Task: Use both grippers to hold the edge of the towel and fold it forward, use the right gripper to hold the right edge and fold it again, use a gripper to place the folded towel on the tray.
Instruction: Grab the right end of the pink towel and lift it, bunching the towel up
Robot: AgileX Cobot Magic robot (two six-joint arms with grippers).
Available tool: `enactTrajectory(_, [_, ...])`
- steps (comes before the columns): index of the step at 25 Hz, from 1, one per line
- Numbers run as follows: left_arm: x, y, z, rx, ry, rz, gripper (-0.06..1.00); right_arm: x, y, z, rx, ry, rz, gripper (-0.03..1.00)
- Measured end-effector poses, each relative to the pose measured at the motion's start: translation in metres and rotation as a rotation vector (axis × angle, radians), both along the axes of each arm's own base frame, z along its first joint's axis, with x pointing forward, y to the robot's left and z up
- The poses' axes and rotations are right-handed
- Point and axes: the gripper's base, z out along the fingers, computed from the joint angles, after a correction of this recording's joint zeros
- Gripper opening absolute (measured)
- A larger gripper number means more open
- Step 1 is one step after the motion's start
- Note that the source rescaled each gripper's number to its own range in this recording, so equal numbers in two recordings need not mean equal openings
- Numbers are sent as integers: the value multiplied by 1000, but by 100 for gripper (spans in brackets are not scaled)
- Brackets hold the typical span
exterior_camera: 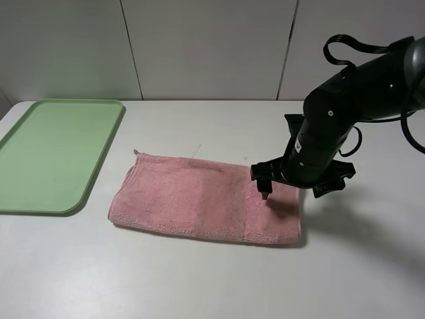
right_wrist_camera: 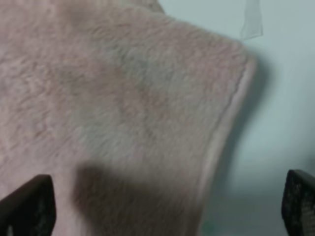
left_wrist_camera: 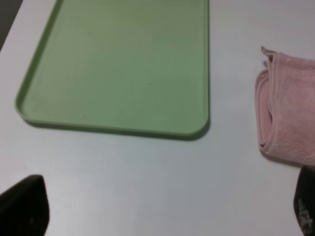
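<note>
Right end effector point(exterior_camera: 297, 188) wide open, empty, over right edge point(right_wrist_camera: 224, 142) of towel point(exterior_camera: 199, 199); first fold looks done, I owe second fold, tray point(exterior_camera: 53, 153) placement.

Right arm point(exterior_camera: 362, 86): black, entering from the right edge of the high view. The elbow is raised and the forearm slopes down and inward to the wrist. A black cable point(exterior_camera: 345, 46) loops above the upper link.

Right gripper point(exterior_camera: 297, 185): pointed downward and low over the bench point(exterior_camera: 199, 279). The jaws are spread wide with nothing clamped between them. One fingertip point(exterior_camera: 264, 194) is visible below the gripper body in the high view. In the right wrist view the two dark fingertips point(right_wrist_camera: 27, 206) stand far apart.

Left gripper point(left_wrist_camera: 162, 206): seen in the left wrist view only, angled down toward the bench and clear of its surface. The jaws are fully parted, the two dark fingertips point(left_wrist_camera: 22, 206) are wide apart, and nothing is gripped.
</note>
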Motion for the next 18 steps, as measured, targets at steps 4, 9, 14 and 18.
enactTrajectory(4, [0, 0, 0, 0, 0, 0, 100, 3, -8, -3, -4, 1, 6, 100])
enactTrajectory(9, [0, 0, 0, 0, 0, 0, 100, 6, -10, -14, 4, 28, 21, 100])
enactTrajectory(14, [0, 0, 0, 0, 0, 0, 100, 8, -8, -26, 20, 39, 31, 100])
enactTrajectory(18, [0, 0, 0, 0, 0, 0, 100, 8, -7, -38, 15, 60, 34, 100])
